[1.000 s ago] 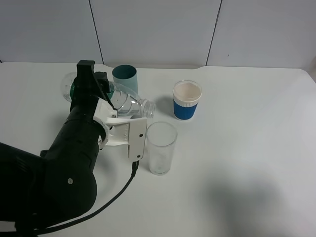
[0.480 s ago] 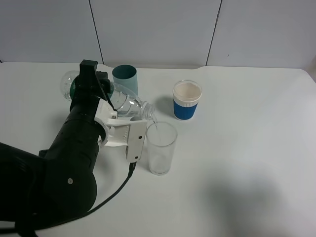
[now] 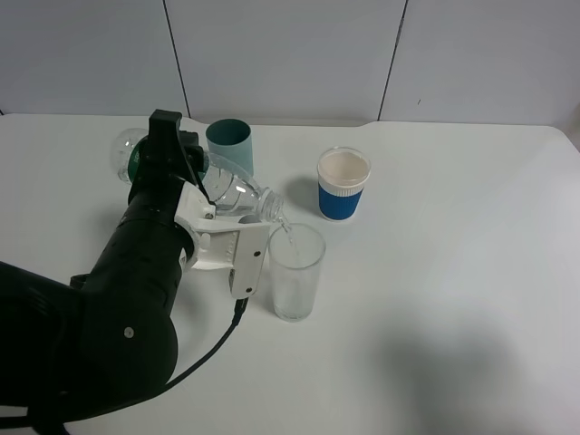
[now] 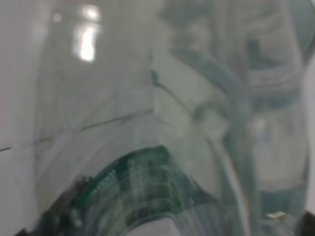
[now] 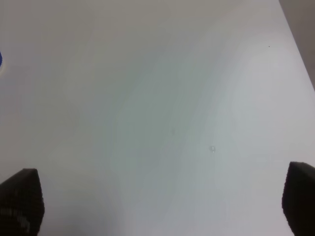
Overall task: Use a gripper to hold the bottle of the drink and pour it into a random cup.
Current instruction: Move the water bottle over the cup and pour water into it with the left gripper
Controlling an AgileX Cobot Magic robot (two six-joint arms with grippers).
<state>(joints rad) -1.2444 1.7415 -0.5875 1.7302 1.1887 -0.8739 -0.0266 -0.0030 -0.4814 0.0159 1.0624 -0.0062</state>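
Observation:
My left gripper is shut on the bottle of the drink, a clear bottle with a dark green label. It holds the bottle tilted, with the open neck over the rim of the tall clear glass cup. A thin stream of clear liquid falls into the cup. In the left wrist view the bottle fills the frame, blurred, with its green label close up. My right gripper is open and empty over bare table; it does not show in the exterior view.
A teal cup stands just behind the bottle. A white cup with a blue sleeve stands to the right of the bottle's neck, behind the glass. The white table ends at a grey wall at the back.
The bottle has tipped further, its neck coming down over the glass rim. Liquid now streams into the glass. The cups have not moved.

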